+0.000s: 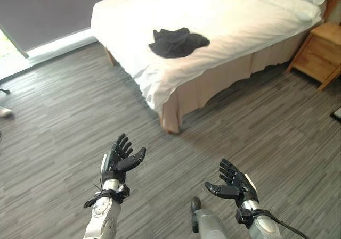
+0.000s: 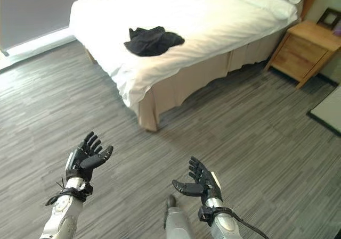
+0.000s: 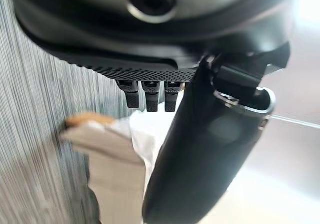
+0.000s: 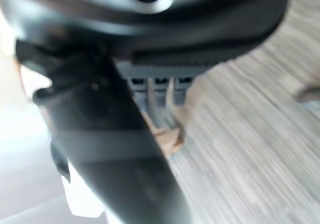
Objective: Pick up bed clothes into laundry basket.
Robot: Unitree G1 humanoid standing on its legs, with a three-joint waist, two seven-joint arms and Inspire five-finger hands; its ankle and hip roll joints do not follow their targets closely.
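The dark garment (image 1: 177, 42) lies crumpled on the bed (image 1: 224, 21), near its foot corner. The left hand (image 1: 120, 156) and right hand (image 1: 233, 184) are both open and empty, well apart from it. Probably best to approach first, then grasp the bunched middle.

Dark garment (image 1: 177, 42): soft matt black cloth, crumpled. Bed (image 1: 224, 15): smooth white sheet, faintly creased; beige fabric skirt below. Nightstand (image 1: 319, 50): light wood, satin finish. Floor (image 1: 64, 116): grey streaked wood-look planks, low sheen. Left hand (image 1: 120, 156) and right hand (image 1: 234, 184): matt black plastic.
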